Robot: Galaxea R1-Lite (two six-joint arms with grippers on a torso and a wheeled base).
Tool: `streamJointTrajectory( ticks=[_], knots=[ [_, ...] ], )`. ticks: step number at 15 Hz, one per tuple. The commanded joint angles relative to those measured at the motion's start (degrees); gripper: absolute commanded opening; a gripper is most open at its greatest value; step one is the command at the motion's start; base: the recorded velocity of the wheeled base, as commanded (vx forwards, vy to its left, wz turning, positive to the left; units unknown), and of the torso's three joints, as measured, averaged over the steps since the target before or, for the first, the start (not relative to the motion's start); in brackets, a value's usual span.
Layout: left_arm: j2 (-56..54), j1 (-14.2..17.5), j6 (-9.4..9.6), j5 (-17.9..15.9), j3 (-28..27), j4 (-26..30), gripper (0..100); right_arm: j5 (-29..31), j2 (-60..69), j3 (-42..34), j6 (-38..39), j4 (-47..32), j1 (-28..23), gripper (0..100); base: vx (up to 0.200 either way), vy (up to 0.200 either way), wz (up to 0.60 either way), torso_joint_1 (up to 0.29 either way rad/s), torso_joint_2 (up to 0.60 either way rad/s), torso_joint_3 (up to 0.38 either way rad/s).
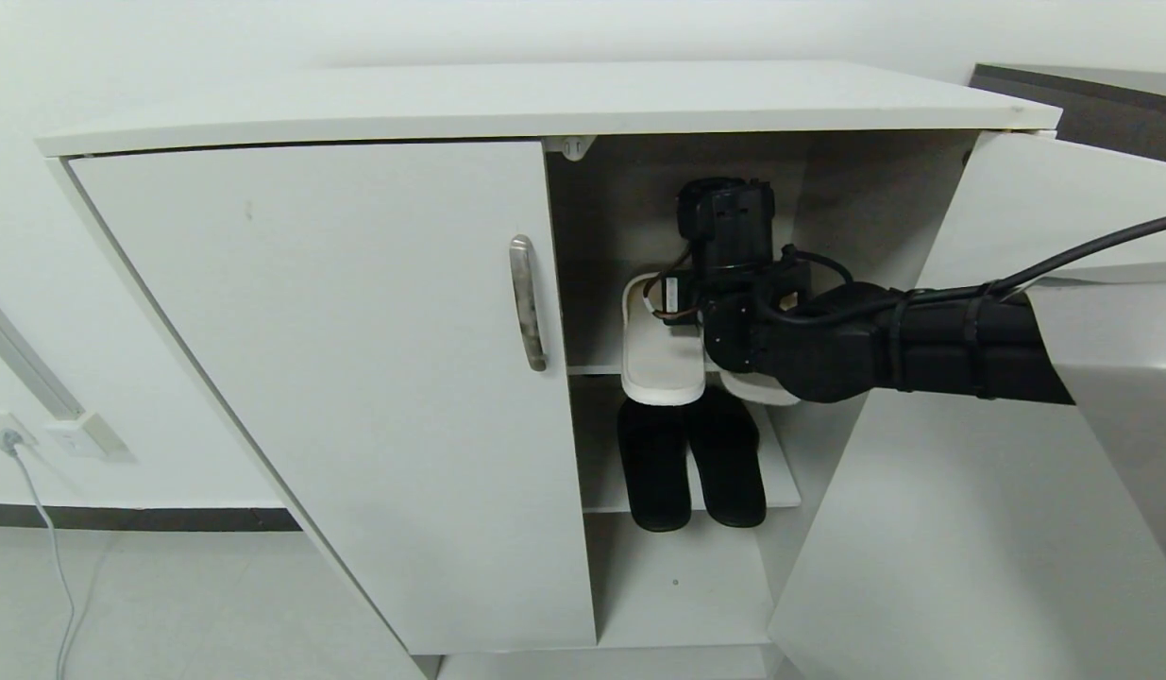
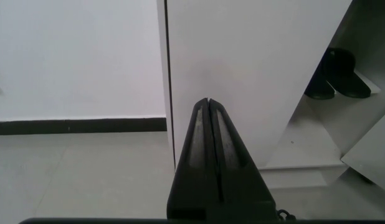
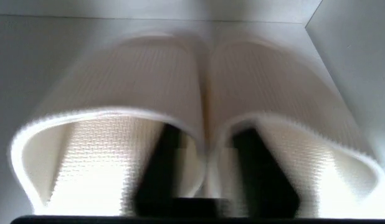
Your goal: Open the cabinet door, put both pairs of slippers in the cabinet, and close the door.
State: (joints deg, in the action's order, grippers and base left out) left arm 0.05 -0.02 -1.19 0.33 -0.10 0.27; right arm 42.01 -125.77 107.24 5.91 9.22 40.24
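The white cabinet [image 1: 545, 99] has its right door [image 1: 970, 510] swung open and its left door [image 1: 337, 378] closed. A pair of white slippers [image 1: 660, 364] lies on the upper shelf, heels hanging over the front edge. My right arm [image 1: 922, 340] reaches into that compartment. Close up, my right gripper [image 3: 206, 134] has one finger inside each white slipper [image 3: 149, 81] and is opening around their adjoining inner sides. The black slippers [image 1: 691, 463] lie side by side on the lower shelf [image 1: 781, 486]. My left gripper [image 2: 208, 102] is shut and holds nothing, low in front of the closed door [image 2: 242, 62].
A metal handle [image 1: 528, 302] sits on the closed left door's right edge. The open right door stands close beside my right arm. A wall socket with a cable [image 1: 11, 442] is at the far left. Bare floor [image 2: 74, 174] lies in front of the cabinet.
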Motion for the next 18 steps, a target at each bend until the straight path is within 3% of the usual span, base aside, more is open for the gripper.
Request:
streamJointTrajectory(
  ticks=[1,8,13,18],
  knots=[
    [0.0,-0.1,-0.04,0.0,0.0,0.0,0,0.0,-0.1,-0.3,0.0,-0.1,0.0,100,0.0,0.0,0.0,0.0,0.0,0.0],
    [0.0,-0.1,-0.04,0.0,0.0,0.0,0,0.0,6.2,-8.9,1.4,0.1,1.9,100,0.0,0.0,0.0,0.0,0.0,0.0],
    [0.0,-0.1,-0.04,0.0,0.0,0.0,0,0.0,18.5,-25.3,2.7,3.4,5.7,100,0.0,0.0,0.0,0.0,0.0,0.0],
    [0.0,-0.1,-0.04,0.0,0.0,0.0,0,-4.1,28.1,-45.5,2.1,16.4,11.3,100,0.0,0.0,0.0,0.0,0.0,0.0]
  ],
)
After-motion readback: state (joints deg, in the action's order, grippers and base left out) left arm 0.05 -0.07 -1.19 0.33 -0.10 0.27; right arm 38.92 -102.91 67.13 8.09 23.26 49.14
